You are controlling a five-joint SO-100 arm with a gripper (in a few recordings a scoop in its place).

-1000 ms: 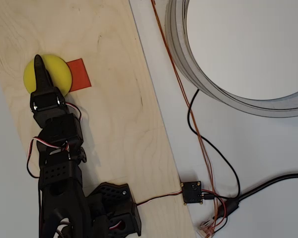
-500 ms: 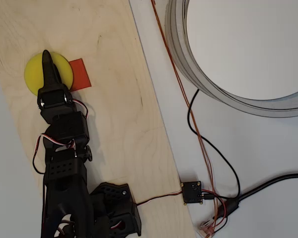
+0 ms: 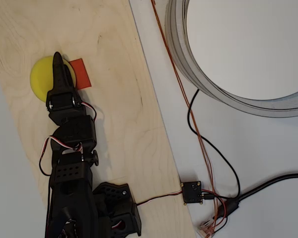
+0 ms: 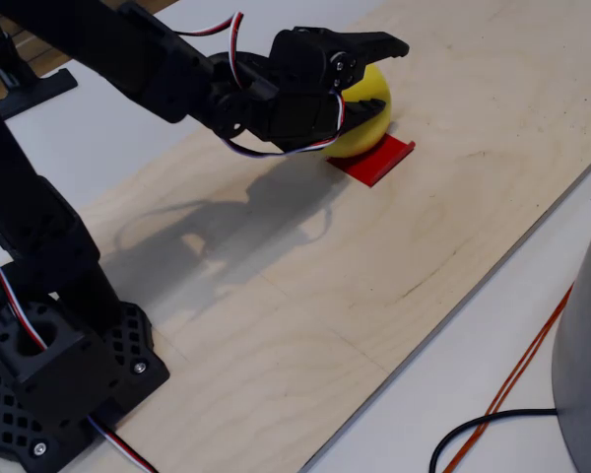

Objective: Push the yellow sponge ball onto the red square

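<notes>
**Ball nudged toward the square, arm swung right**

In the overhead view the ball [image 3: 44, 79] lies on the board [image 3: 114, 99], its 3 o'clock edge overlapping the 9 o'clock side of the square [image 3: 81, 73]. A second ago the ball sat slightly further toward 9 o'clock, with more of the square showing; it has since shifted a little toward 3 o'clock.

The gripper [image 3: 57, 62] reaches over the ball's top, pointing to 12 o'clock. It has swung from the ball's 9 o'clock half to its 3 o'clock half over the last second.

In the fixed view the ball [image 4: 369, 113] sits behind the gripper [image 4: 389, 46] and rests on the far end of the square [image 4: 374, 163]. The fingers are partly open, holding nothing. A cable [image 3: 213, 148] runs beside the board at 3 o'clock.
</notes>
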